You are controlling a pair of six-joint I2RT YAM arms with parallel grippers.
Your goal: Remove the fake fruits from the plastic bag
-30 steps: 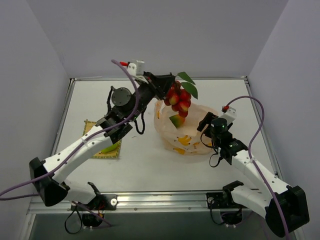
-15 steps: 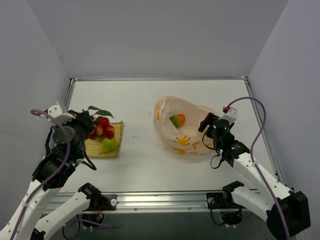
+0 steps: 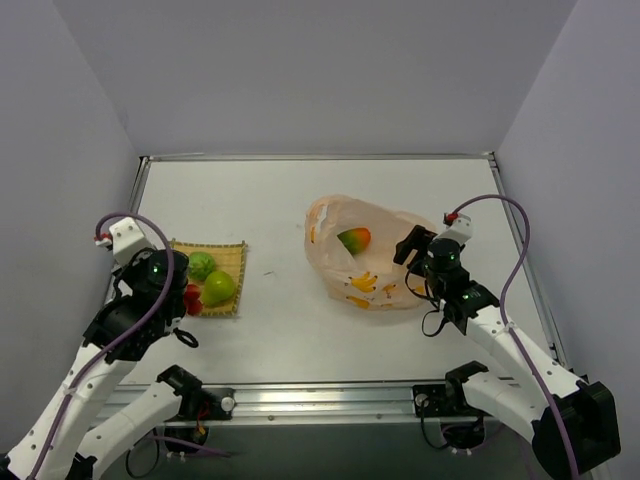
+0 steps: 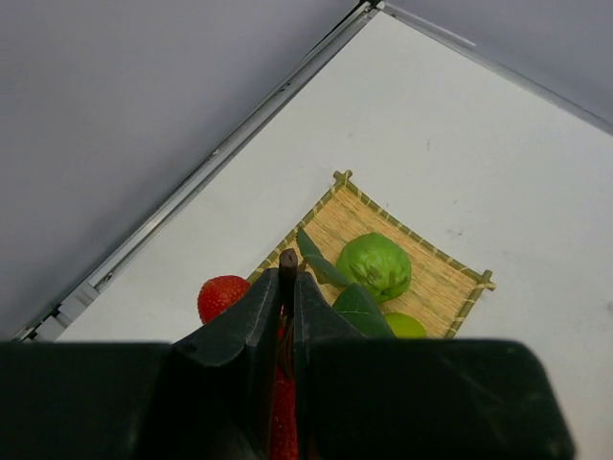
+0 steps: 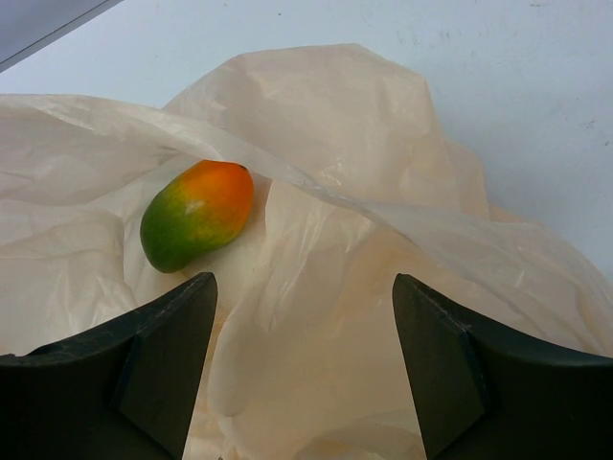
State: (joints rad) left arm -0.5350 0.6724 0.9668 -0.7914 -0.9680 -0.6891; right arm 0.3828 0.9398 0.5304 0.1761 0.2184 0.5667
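the left gripper (image 4: 287, 287) is clenched on the stem of the red berry bunch (image 4: 222, 295), whose leaves spread just past the fingertips over the woven mat (image 4: 450, 278); a round green fruit (image 4: 374, 265) and the pear-like fruit (image 4: 407, 326) lie beyond (pear half hidden by a leaf). the right gripper (image 5: 302, 287) stands spread, holding nothing; the mango-like fruit (image 5: 196, 227) lies ahead of its fingertips in the plastic bag (image 5: 335, 115), a fold of film beside it. white table (image 3: 300, 330), grey walls (image 3: 300, 80)
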